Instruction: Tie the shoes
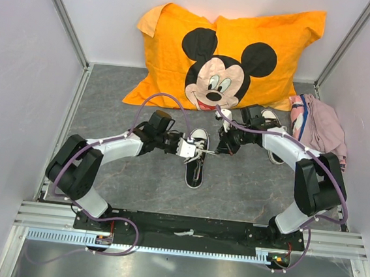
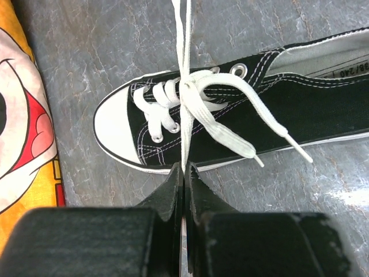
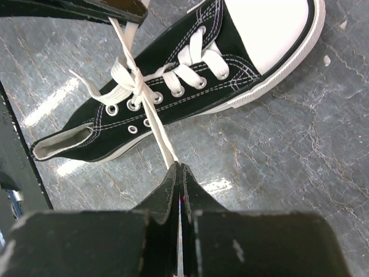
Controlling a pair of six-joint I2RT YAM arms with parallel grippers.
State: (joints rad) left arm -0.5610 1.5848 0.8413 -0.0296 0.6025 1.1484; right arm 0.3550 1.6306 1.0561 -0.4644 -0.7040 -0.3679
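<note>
One black sneaker (image 1: pixel 195 169) with a white toe cap lies mid-table, toe toward the pillow. Its white laces (image 2: pixel 199 95) are crossed into a knot over the eyelets, and two loose ends trail over the shoe's side. My left gripper (image 2: pixel 183 168) is shut on a lace strand that runs taut across the knot. From the other side, my right gripper (image 3: pixel 179 166) is shut on the opposite strand (image 3: pixel 161 138). In the top view the left (image 1: pixel 201 153) gripper is over this shoe and the right one is off to its right. The second shoe (image 1: pixel 270 115) lies behind the right arm, partly hidden.
An orange Mickey Mouse pillow (image 1: pixel 225 57) lies along the back wall, its edge close to the shoe's toe (image 2: pixel 23 115). A pink cloth bundle (image 1: pixel 320 125) sits at the back right. Walls enclose the grey table on three sides.
</note>
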